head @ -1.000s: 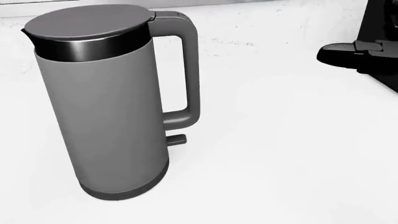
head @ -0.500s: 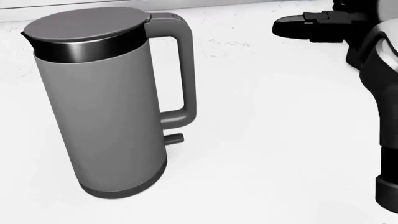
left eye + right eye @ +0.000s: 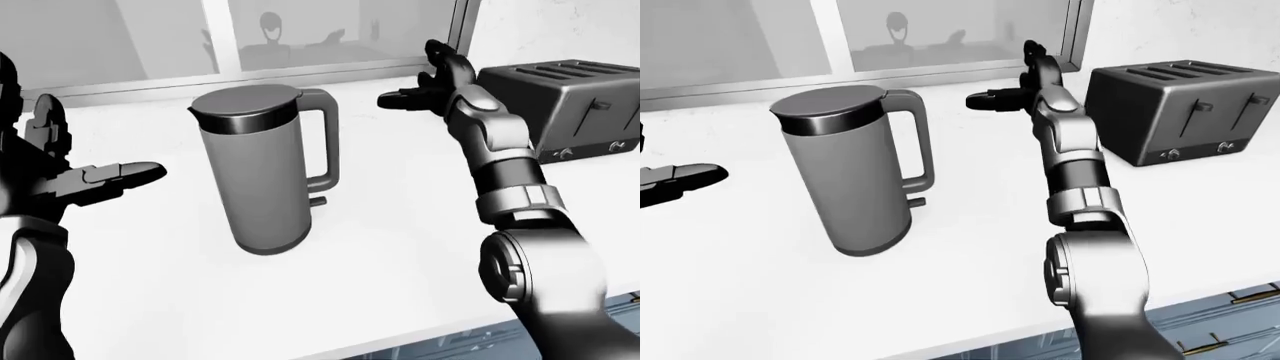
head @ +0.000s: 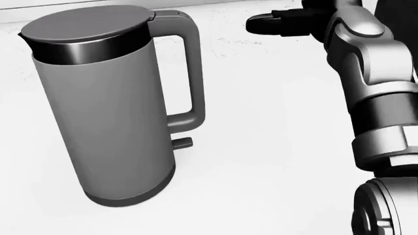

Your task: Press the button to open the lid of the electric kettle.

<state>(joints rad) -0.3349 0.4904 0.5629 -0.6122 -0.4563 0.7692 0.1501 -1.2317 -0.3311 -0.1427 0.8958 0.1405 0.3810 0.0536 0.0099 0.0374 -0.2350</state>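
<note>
A grey electric kettle (image 3: 265, 169) stands upright on the white counter (image 3: 400, 225), its lid (image 4: 88, 22) shut and its handle (image 4: 189, 68) pointing to the right. My right hand (image 3: 415, 94) is open, fingers stretched toward the left, level with the top of the handle and a little to its right, not touching it. It also shows in the head view (image 4: 281, 22). My left hand (image 3: 100, 180) is open and empty, left of the kettle and apart from it.
A dark toaster (image 3: 565, 105) stands on the counter at the right, beside my right arm. A window (image 3: 300, 34) runs along the wall above the counter. The counter's near edge (image 3: 400, 341) runs along the bottom of the left-eye view.
My right arm has come in from the right, and its hand has moved left toward the top of the kettle's handle. The kettle has not moved.
</note>
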